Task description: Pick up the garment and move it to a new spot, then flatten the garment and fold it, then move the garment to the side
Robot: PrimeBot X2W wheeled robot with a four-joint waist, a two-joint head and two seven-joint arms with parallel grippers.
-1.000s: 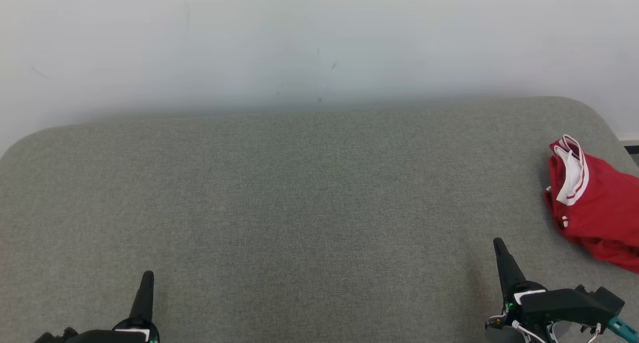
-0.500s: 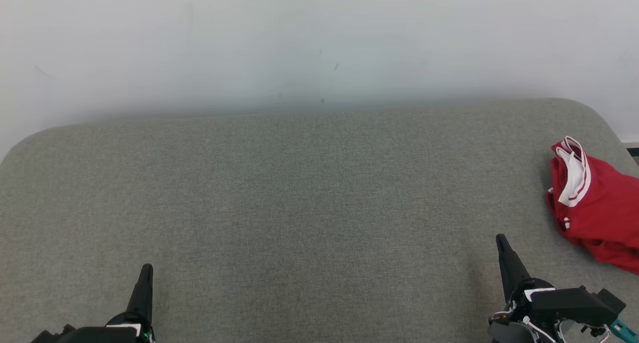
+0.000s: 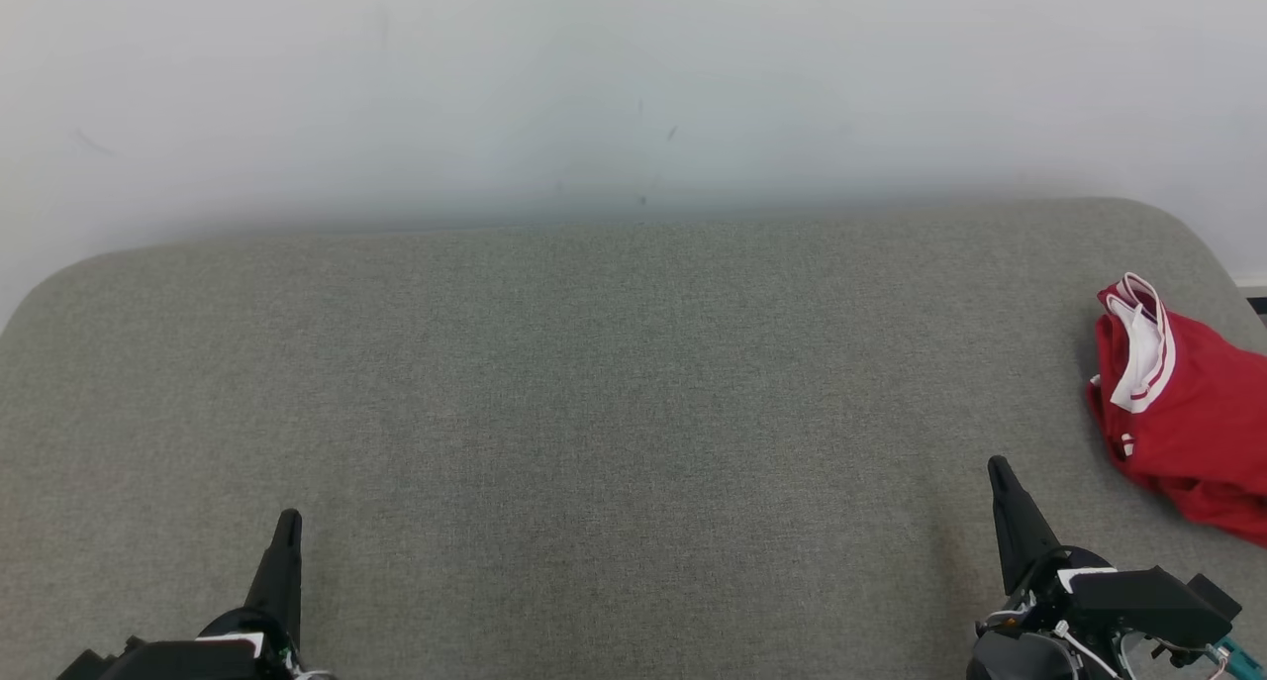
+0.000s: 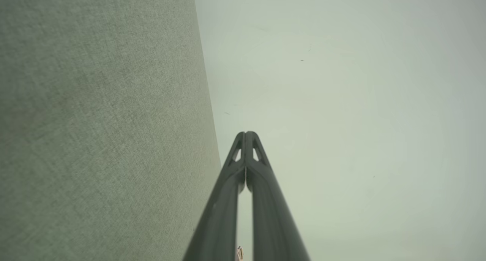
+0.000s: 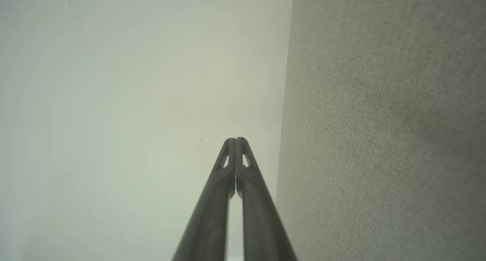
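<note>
While both of my arms sit low at the near edge of the grey fabric-covered counter point(image 3: 633, 383), my left hand point(image 3: 288, 520) shows at the lower left of the head view and my right hand point(image 3: 998, 467) at the lower right, each pointing away from me toward the pale wall point(image 3: 633, 86). From the head, each hand reads as a single dark spike, so the closure is hard to judge there; the wrist views settle it. Along my left wrist the two fingers point(image 4: 228, 192) run up and meet at the tips, pressed together with nothing between them, fabric to their left and wall to their right. Along my right wrist the fingers point(image 5: 252, 200) are likewise pressed together and empty, with wall on the left and fabric on the right. What the head view gives me is the garment point(image 3: 1188, 413): red with white trim, folded into a bundle at the counter's right edge, well apart from my right hand and running off the picture's right side.
</note>
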